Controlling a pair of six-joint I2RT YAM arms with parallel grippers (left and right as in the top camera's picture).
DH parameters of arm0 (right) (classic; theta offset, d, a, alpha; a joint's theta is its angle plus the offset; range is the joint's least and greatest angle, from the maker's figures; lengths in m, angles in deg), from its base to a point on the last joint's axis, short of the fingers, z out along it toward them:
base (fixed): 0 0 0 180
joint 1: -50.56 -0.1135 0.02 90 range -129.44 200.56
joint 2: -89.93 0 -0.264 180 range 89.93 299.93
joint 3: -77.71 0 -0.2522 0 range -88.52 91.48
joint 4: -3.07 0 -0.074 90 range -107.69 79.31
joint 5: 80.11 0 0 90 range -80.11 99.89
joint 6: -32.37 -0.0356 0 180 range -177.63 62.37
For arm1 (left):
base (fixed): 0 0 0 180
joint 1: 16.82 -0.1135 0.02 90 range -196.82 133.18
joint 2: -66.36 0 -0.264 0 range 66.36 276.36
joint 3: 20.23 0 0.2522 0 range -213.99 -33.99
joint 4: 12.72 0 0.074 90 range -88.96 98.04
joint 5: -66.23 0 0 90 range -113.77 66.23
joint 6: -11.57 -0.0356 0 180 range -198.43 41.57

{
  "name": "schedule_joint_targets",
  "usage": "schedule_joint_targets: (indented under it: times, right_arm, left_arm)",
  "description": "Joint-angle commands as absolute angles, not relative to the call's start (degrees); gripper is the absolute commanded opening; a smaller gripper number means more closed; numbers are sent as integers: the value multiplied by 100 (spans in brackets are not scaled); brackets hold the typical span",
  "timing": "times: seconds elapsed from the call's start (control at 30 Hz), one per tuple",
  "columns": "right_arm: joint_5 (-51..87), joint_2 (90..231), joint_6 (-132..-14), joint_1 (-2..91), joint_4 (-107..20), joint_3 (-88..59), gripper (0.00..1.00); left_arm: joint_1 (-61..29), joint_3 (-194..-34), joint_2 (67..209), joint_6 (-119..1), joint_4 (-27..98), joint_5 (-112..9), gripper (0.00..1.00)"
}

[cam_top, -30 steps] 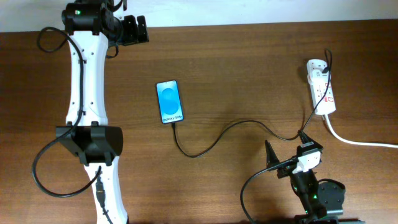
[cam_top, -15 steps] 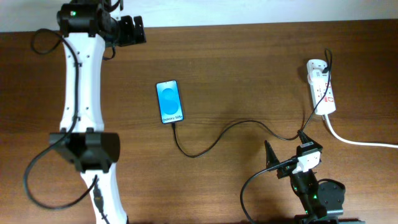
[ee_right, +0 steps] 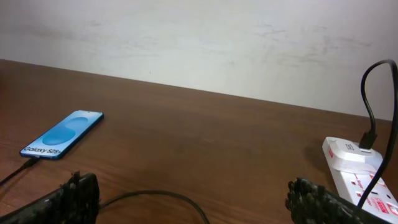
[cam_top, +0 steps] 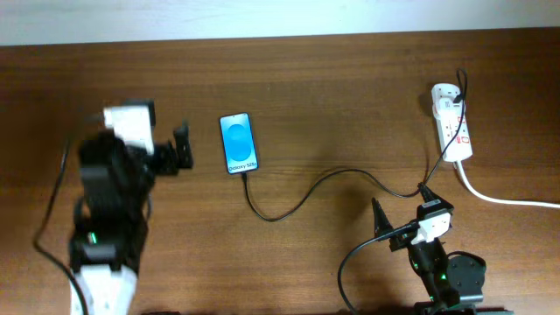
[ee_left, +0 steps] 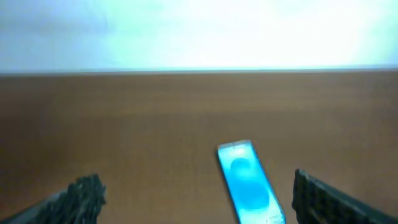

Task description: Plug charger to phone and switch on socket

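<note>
The phone [cam_top: 239,143] lies flat at mid-table with its blue screen up; it also shows in the left wrist view [ee_left: 247,183] and the right wrist view [ee_right: 63,134]. The thin black charger cable [cam_top: 302,194] runs from the phone's bottom edge in a loop to the white socket strip [cam_top: 454,124] at the far right. Its tip meets the phone's bottom edge [ee_right: 28,163]. My left gripper [cam_top: 182,150] is open and empty just left of the phone [ee_left: 199,202]. My right gripper [cam_top: 402,206] is open and empty over the cable [ee_right: 163,195], near the socket [ee_right: 356,169].
The socket's thick white cord [cam_top: 507,199] runs off the right edge. A black plug [ee_right: 368,139] sits in the strip's far end. A pale wall borders the table's far edge. The left wrist view is blurred.
My left arm has swung back from the far left corner toward the front. Its gripper now sits beside the phone's left side. The right arm, phone and cable have not moved.
</note>
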State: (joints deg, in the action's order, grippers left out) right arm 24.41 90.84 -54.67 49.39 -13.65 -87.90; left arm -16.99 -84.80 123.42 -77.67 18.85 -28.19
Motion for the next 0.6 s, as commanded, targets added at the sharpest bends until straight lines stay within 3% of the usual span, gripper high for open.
schedule_joint_targets:
  times: [0.0, 0.17, 0.43, 0.57]
  right_arm:
    - [2511, 9040, -5508, 4902, -1393, -8821, 98]
    - [2509, 9040, -5511, 4902, -1393, -8821, 98]
    - [2509, 9040, -5511, 4902, -1393, -8821, 98]
    - [2509, 9040, -5508, 4902, -1393, -8821, 98]
  left_arm:
    - [-1720, -6336, 10696, -8187, 593, -2848, 99]
    - [-1567, -4445, 8517, -9046, -194, -2841, 99]
    - [-1537, -3486, 7179, -9101, -128, -2692, 99]
    - [-1419, -3477, 6664, -9094, 606, -2631, 99]
